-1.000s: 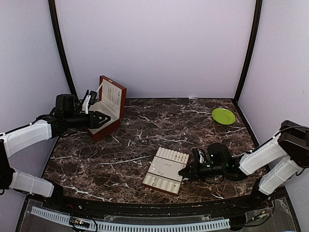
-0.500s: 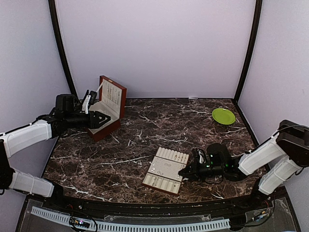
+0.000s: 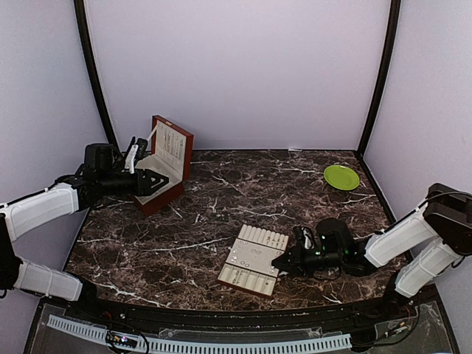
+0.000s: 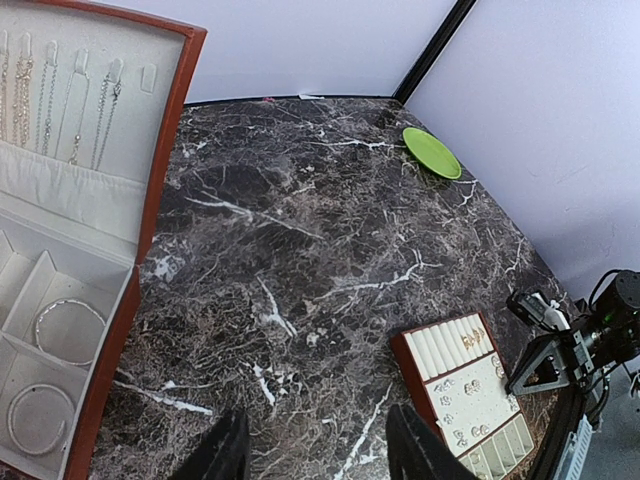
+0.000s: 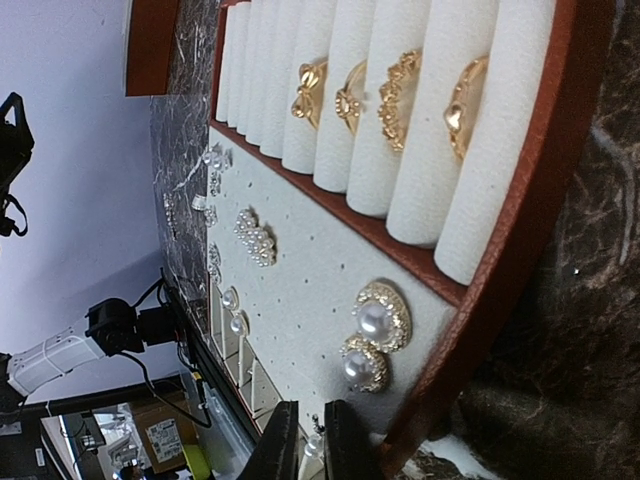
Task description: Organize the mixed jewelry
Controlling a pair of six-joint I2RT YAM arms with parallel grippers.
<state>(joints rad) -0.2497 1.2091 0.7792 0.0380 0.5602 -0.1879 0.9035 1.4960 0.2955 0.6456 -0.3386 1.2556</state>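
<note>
Fingertips of the right gripper are cropped at the bottom edge, a pale speck in their slit (pinched or freed, I cannot tell). Beyond, mixed jewelry lies on the cream tray, far pieces blurred. The left gripper gapes empty, 2 fingers apart, above the marble table; lilac walls behind.

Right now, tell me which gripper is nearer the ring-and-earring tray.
Right. The right gripper sits at the right edge of the tray; the left gripper is far off at the open jewelry box, back left.
</note>
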